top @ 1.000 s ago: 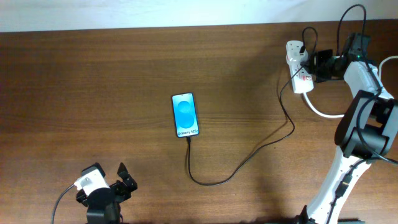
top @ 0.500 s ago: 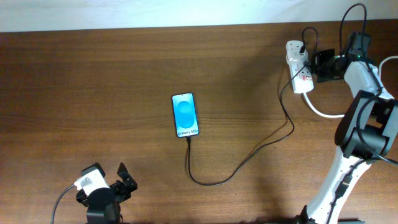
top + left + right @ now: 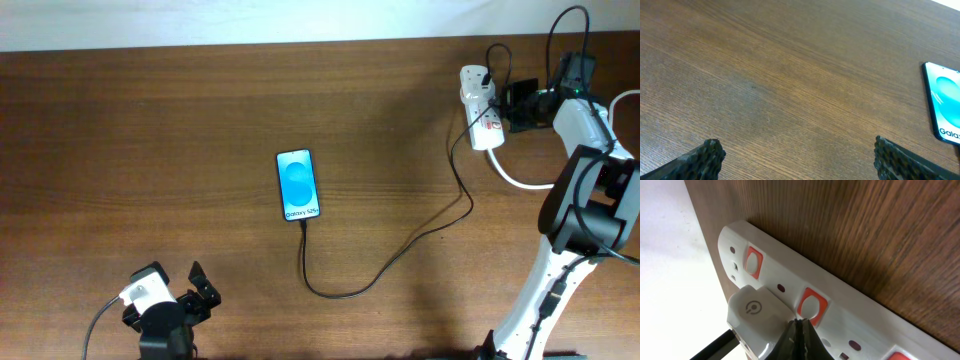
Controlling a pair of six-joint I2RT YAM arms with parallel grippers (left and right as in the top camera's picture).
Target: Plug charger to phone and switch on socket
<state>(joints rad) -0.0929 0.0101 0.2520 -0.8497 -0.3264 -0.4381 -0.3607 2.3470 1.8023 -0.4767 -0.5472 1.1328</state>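
The phone (image 3: 298, 184) lies flat mid-table with its blue screen lit; its edge also shows in the left wrist view (image 3: 944, 107). The thin black charger cable (image 3: 400, 250) runs from the phone's near end in a loop to the white socket (image 3: 480, 115) at the back right. A white adapter (image 3: 752, 312) sits plugged into the socket (image 3: 855, 305). My right gripper (image 3: 508, 105) is shut, and its tips (image 3: 799, 321) touch the lower edge of a red switch (image 3: 812, 304). My left gripper (image 3: 200, 290) is open and empty over bare wood (image 3: 797, 155), near the front left.
The socket's thick white cord (image 3: 520, 180) curves off to the right under the right arm's forearm. The table's back edge meets a white wall just behind the socket. A second red switch (image 3: 753, 262) lies further along the strip.
My right gripper has shifted slightly to the right along the socket. The phone, the cable and the left arm have not moved.
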